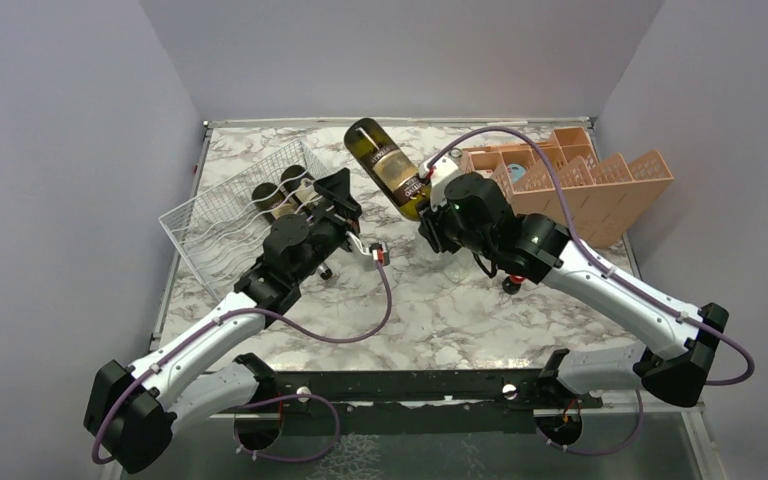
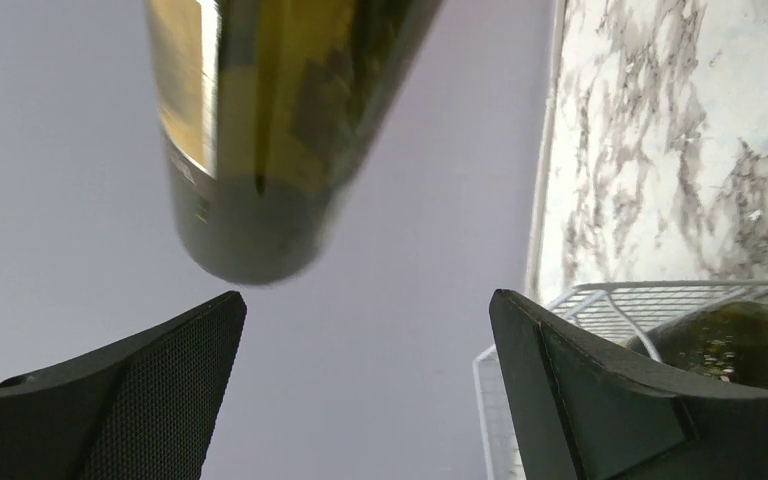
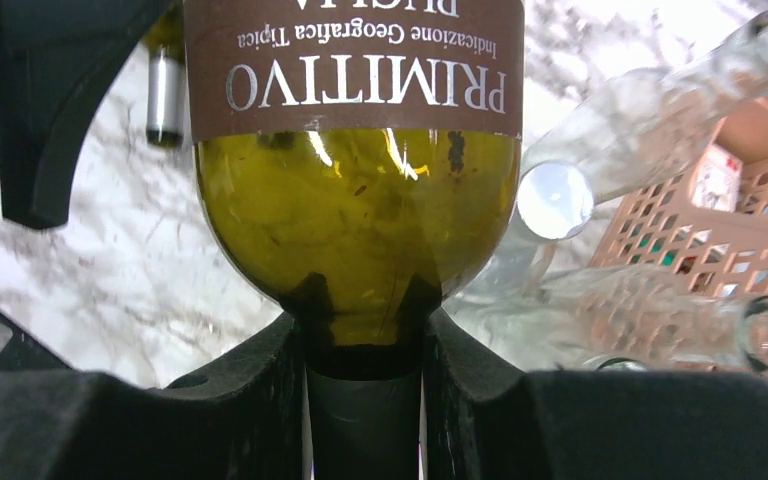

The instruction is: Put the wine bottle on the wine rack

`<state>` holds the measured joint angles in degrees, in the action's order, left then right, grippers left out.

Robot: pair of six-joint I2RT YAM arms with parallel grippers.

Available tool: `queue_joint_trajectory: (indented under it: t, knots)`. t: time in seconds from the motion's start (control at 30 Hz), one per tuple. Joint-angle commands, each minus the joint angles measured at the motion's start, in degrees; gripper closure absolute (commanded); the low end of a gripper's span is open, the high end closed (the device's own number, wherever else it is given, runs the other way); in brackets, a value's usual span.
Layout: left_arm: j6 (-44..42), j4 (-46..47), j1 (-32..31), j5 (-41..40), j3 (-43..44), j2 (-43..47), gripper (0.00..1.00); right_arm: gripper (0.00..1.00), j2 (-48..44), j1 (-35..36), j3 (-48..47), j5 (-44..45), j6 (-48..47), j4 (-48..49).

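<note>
Right of the white thin-wire rack (image 1: 222, 215), the olive-green glass wine bottle (image 1: 385, 165) is held aloft, neck clamped by right gripper (image 3: 365, 370); left gripper (image 2: 367, 300) spread apart; racking not yet done.

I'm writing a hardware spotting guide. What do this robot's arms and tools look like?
The left arm and right arm have white links, black joints and bases, with purple cables looping alongside. The left tool and right tool are black; the left one's fingers show fine mesh texture.
</note>
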<state>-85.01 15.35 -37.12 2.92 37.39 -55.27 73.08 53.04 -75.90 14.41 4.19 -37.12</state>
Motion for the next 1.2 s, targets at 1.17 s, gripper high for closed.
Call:
queue_joint_trajectory:
  t: [1.17]
  knots:
    - [115.26,-44.03,54.57,-37.73,24.48,-15.37,0.01,0.99,-2.22,-0.16,0.67,1.28,4.97,22.50]
